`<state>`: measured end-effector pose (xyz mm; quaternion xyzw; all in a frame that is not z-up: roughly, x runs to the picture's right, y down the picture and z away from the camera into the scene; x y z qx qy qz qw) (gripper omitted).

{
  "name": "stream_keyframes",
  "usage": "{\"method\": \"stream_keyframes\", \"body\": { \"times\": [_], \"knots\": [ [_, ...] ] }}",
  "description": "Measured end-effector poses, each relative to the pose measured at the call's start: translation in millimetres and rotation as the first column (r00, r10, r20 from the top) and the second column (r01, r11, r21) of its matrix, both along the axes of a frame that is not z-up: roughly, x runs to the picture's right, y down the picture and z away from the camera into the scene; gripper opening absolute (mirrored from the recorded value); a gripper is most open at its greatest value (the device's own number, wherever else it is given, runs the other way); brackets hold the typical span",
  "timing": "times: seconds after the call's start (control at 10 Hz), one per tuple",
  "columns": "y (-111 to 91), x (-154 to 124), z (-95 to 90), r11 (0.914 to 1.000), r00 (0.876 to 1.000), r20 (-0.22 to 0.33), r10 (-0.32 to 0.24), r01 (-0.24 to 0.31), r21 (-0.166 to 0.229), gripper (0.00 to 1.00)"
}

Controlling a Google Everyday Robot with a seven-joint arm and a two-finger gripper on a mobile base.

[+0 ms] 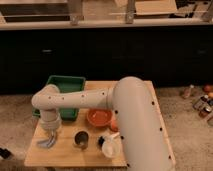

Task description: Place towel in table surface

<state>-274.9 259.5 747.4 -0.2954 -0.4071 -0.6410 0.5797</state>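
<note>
A grey-blue towel lies crumpled on the front left of the wooden table. My gripper points down at a slant right above the towel and touches its top. The white arm reaches in from the lower right and bends at an elbow on the left, above the gripper. Part of the towel is hidden under the gripper.
A green bin stands at the back left of the table. An orange bowl sits in the middle, with a metal cup and a white cup in front of it. Dark cabinets stand behind. Bottles stand on the floor at right.
</note>
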Motion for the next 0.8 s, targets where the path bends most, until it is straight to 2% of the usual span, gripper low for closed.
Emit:
{"method": "stream_keyframes", "body": {
  "times": [0.4,0.5,0.8],
  "knots": [
    [7.7,-6.0,1.8,0.9964,0.995,0.063,-0.075,0.078,-0.033,0.03],
    [9.1,-9.9,1.1,0.9943,0.992,0.08,-0.095,0.098,-0.04,0.09],
    [10.8,-12.8,0.0,0.9909,0.986,0.108,-0.126,0.13,-0.034,0.37]
  ]
}}
